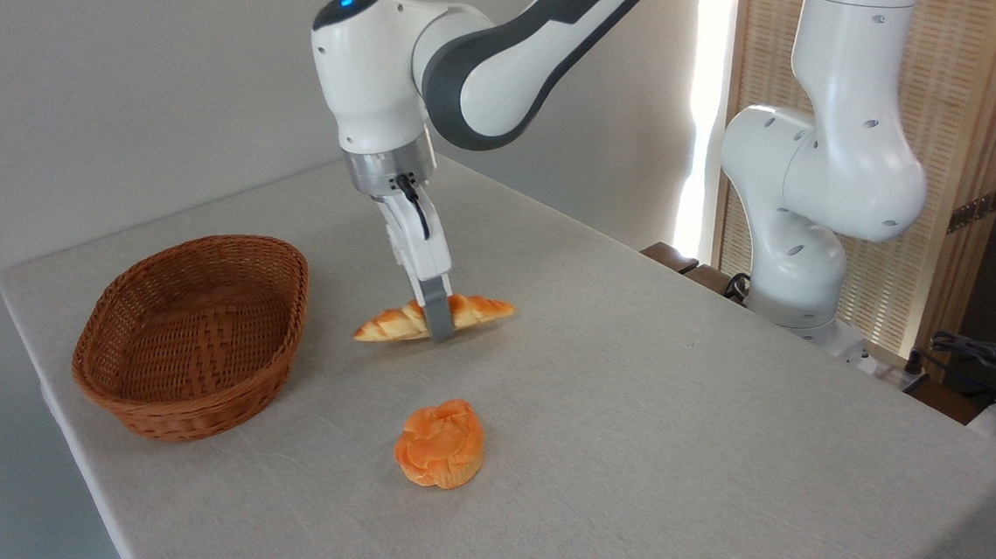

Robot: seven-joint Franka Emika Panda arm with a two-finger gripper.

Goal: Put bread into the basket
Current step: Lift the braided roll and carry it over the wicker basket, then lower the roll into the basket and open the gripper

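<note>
Holding: gripper point(437, 326) is clenched on the bread point(434, 318) at mid-length
Handling: looks light, glossy, maybe slippery
Place: table point(671, 432) middle; basket point(189, 337) near left edge

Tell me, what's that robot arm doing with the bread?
The robot's gripper is closed around the middle of the long braided bread, which looks tilted, its right end raised above the table. The wicker basket sits empty to the left, so the bread is not in it yet. A round orange bun lies untouched on the table, nearer the camera.
</note>
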